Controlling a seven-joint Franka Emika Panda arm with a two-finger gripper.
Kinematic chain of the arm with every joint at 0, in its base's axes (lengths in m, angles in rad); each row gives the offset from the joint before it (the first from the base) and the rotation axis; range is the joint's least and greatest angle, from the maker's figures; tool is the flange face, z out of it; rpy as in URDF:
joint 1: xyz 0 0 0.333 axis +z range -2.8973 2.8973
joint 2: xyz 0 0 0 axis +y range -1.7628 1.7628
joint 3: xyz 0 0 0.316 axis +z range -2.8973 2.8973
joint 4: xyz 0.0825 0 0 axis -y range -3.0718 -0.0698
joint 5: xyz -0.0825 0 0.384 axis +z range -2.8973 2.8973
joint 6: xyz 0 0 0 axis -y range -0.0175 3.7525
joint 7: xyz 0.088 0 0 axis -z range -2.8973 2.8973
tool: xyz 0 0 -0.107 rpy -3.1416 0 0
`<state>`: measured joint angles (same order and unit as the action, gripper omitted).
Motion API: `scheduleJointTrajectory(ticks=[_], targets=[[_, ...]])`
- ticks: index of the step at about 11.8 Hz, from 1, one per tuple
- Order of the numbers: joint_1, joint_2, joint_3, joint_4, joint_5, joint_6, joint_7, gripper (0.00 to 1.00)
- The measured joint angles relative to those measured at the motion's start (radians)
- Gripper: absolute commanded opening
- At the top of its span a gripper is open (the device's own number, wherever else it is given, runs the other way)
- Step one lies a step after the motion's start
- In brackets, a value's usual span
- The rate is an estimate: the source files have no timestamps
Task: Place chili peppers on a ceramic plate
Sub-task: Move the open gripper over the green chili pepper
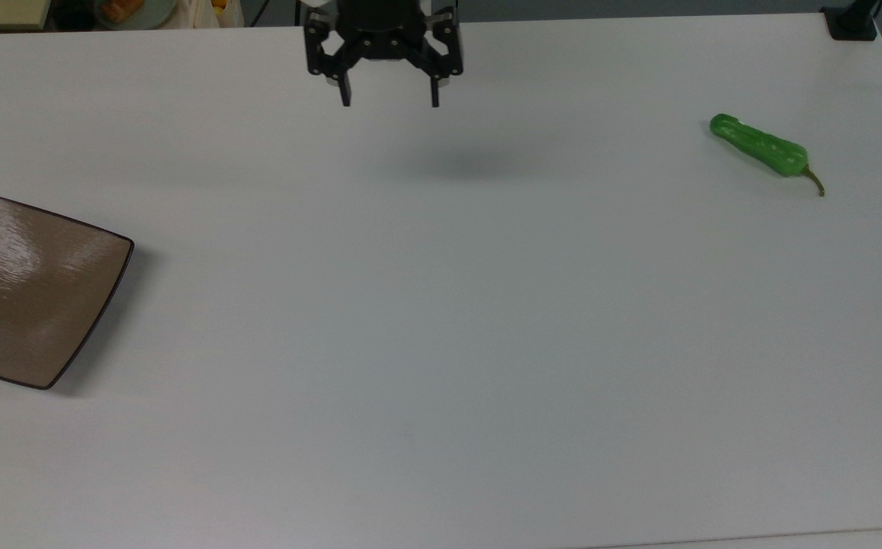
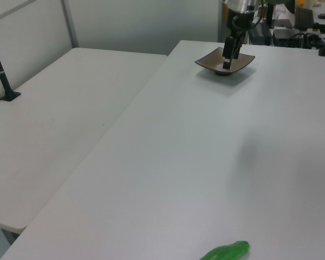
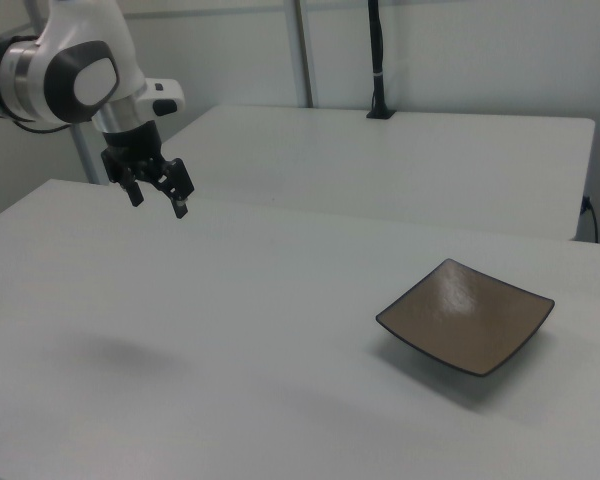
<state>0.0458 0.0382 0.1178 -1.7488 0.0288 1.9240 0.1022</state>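
Observation:
A green chili pepper [image 1: 761, 146] lies on the white table at the top view's right, its thin stem pointing lower right; its tip shows at the bottom edge of the left view [image 2: 226, 252]. The square brown ceramic plate [image 1: 29, 290] sits bare at the top view's left edge, far back in the left view [image 2: 212, 60] and at the right view's right [image 3: 467, 314]. My gripper [image 1: 389, 101] hangs open and holds nothing, high above the table's far edge, far from both [image 3: 158, 203]. In the left view it overlaps the plate [image 2: 227, 62].
The white table [image 1: 441, 320] spreads wide between plate and pepper. A second white table [image 2: 59, 119] stands alongside, with a black pole mount [image 2: 2, 81] on it. A black clamp [image 1: 852, 21] sits at the top view's upper right corner. Clutter lies beyond the far edge.

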Motion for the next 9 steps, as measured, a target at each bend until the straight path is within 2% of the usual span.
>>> scheduleJointTrajectory(ticks=[6,9], targets=[[0.008,0.031,0.143,-0.002,0.0,0.009,0.001,1.0],[0.03,0.053,0.223,-0.003,0.001,0.079,0.002,1.0]])
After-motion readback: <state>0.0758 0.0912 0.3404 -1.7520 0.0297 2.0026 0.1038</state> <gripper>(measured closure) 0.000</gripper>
